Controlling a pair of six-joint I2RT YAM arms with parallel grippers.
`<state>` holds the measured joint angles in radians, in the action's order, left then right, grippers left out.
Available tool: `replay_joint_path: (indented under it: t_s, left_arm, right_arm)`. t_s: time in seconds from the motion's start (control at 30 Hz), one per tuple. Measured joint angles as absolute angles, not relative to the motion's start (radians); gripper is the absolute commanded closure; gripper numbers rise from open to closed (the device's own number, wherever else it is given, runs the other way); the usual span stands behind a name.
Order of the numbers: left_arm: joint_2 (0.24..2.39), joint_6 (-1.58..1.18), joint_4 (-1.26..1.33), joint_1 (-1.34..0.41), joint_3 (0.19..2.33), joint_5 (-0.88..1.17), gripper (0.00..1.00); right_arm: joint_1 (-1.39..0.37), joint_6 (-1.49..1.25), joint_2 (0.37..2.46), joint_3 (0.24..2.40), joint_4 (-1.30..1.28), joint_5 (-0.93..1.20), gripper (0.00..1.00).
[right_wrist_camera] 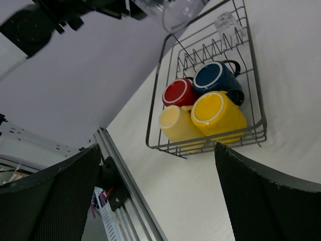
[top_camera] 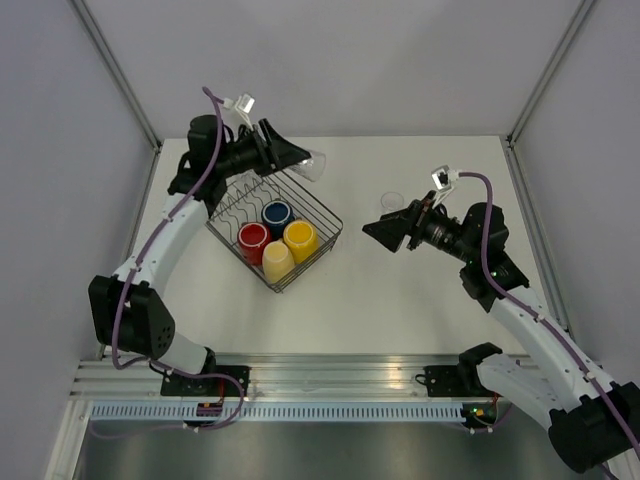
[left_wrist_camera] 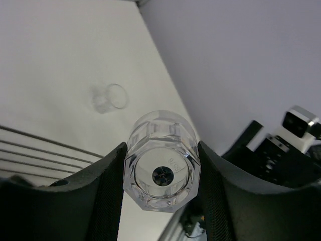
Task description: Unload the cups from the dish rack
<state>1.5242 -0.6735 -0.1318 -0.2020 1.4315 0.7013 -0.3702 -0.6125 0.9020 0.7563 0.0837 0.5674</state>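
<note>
- Top view: the left gripper point(top_camera: 303, 160) is clamped on a clear tumbler point(top_camera: 316, 165), with the far corner of the dish rack point(top_camera: 232, 212) just below it. The right gripper point(top_camera: 378, 228) is spread wide and empty, and a second tumbler point(top_camera: 393, 200) sits on the tabletop point(top_camera: 400, 300) just beyond it.
- Left wrist: both fingers press the held tumbler's sides.
- Right wrist: ahead of the spread fingers, the rack holds the red mug point(right_wrist_camera: 179, 93), dark blue mug point(right_wrist_camera: 215, 78), orange-yellow mug point(right_wrist_camera: 215, 113), cream mug point(right_wrist_camera: 175, 123) and a third tumbler point(right_wrist_camera: 229, 22).
</note>
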Motion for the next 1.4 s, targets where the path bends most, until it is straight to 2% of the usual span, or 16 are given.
replay_joint_path:
  t_s: [0.23,0.4,0.6,0.7,0.73,0.8,0.9,1.1,1.17,1.23,1.33,1.37,1.4]
  left_arm:
    - [1.452,-0.987,0.267,-0.366,1.102,0.743,0.98]
    - [1.452,-1.189,0.516,-0.419,0.96,0.735,0.98]
    - [1.452,-1.322,0.697,-0.485,0.891,0.707,0.98]
    - [1.451,-1.364,0.756,-0.517,0.87,0.696,0.98]
    - [1.45,-1.377,0.772,-0.525,0.86,0.69,0.98]
    - [1.447,-1.405,0.804,-0.538,0.833,0.682,0.98]
    - [1.437,-1.442,0.835,-0.548,0.787,0.672,0.98]
    - [1.377,-1.473,0.862,-0.559,0.724,0.624,0.98]
    - [1.358,-1.472,0.862,-0.556,0.712,0.611,0.97]
    - [1.352,-1.472,0.862,-0.557,0.709,0.604,0.82]
    - [1.345,-1.471,0.856,-0.558,0.708,0.601,0.52]
    - [1.342,-1.47,0.854,-0.559,0.707,0.6,0.09]
    - [1.336,-1.465,0.848,-0.559,0.707,0.598,0.01]
  right_arm:
    - [-0.371,-0.734,0.923,0.665,0.39,0.672,0.02]
    - [-0.373,-0.768,0.952,0.64,0.517,0.706,0.11]
    - [-0.405,-0.808,1.027,0.634,0.623,0.742,0.35]
    - [-0.429,-0.816,1.048,0.634,0.653,0.754,0.41]
    - [-0.435,-0.816,1.051,0.634,0.663,0.755,0.49]
    - [-0.445,-0.814,1.052,0.634,0.685,0.758,0.56]
    - [-0.455,-0.812,1.053,0.634,0.7,0.762,0.63]
    - [-0.469,-0.788,1.061,0.634,0.698,0.761,1.0]
    - [-0.467,-0.787,1.061,0.634,0.703,0.755,1.0]
    - [-0.469,-0.785,1.059,0.635,0.704,0.754,0.99]
    - [-0.469,-0.775,1.053,0.636,0.697,0.752,0.99]
    - [-0.471,-0.769,1.048,0.636,0.69,0.751,1.0]
    - [-0.472,-0.758,1.043,0.636,0.681,0.751,1.0]
